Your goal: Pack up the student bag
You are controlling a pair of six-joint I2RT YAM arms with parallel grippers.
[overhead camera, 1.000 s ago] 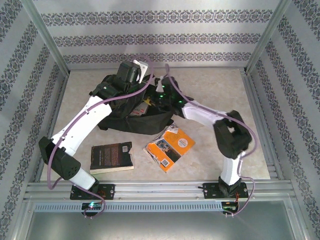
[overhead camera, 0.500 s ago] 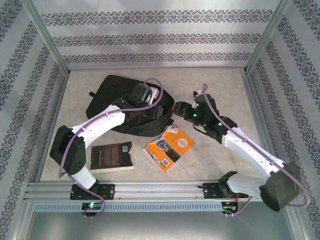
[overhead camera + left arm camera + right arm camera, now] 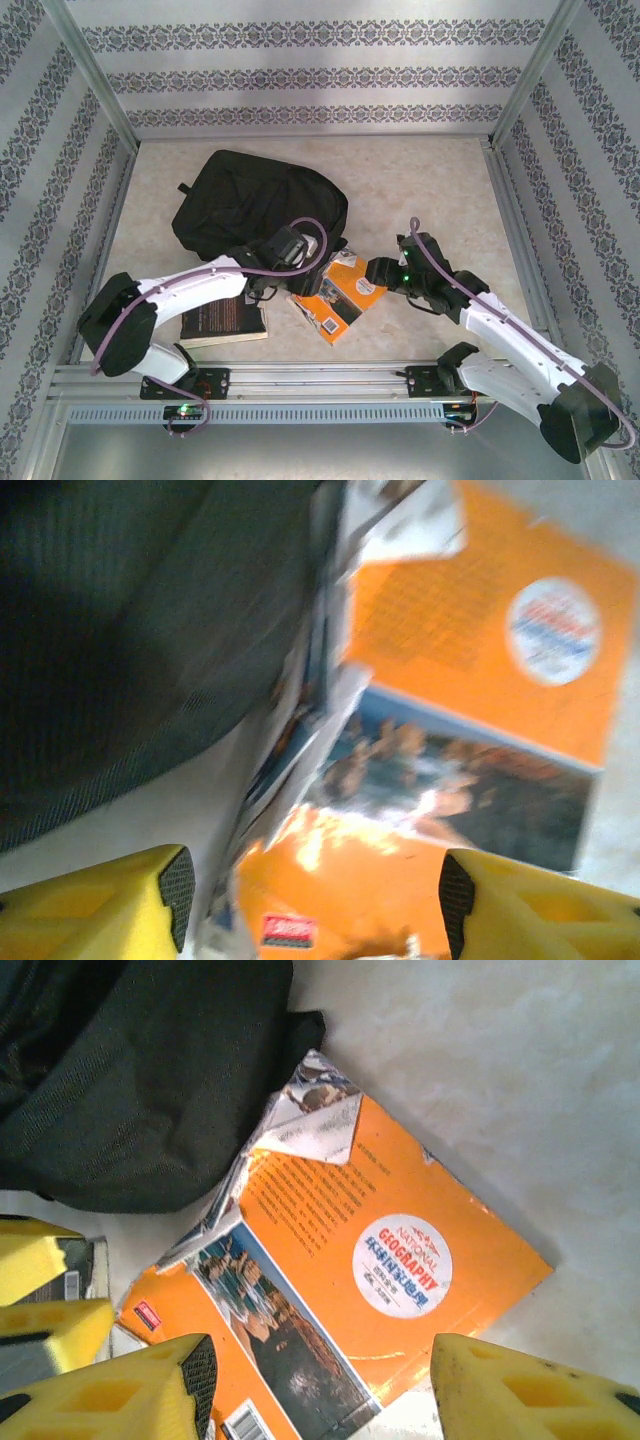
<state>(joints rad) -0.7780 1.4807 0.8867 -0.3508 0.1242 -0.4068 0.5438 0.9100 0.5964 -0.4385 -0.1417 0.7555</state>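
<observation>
The student bag (image 3: 250, 200) lies flat at the back left of the table, a large black fabric pack, also in the left wrist view (image 3: 130, 630) and the right wrist view (image 3: 130, 1070). In front of it lies an orange geography book (image 3: 345, 290) with a bent corner, its far edge touching the bag. My left gripper (image 3: 283, 283) hovers at the book's left edge, open, with the orange cover (image 3: 480, 630) between its fingers (image 3: 175, 895). My right gripper (image 3: 375, 272) stands open over the book's right side (image 3: 350, 1260). Nothing is held.
A dark-covered book (image 3: 222, 318) lies near the front left, beside the left arm. The left gripper's yellow fingers (image 3: 45, 1290) show close to the right gripper. Metal frame rails (image 3: 300, 378) border the table.
Both arms have drawn back from the bag toward the orange book. The left gripper went from shut to open. The bag now lies flat and uncovered.
</observation>
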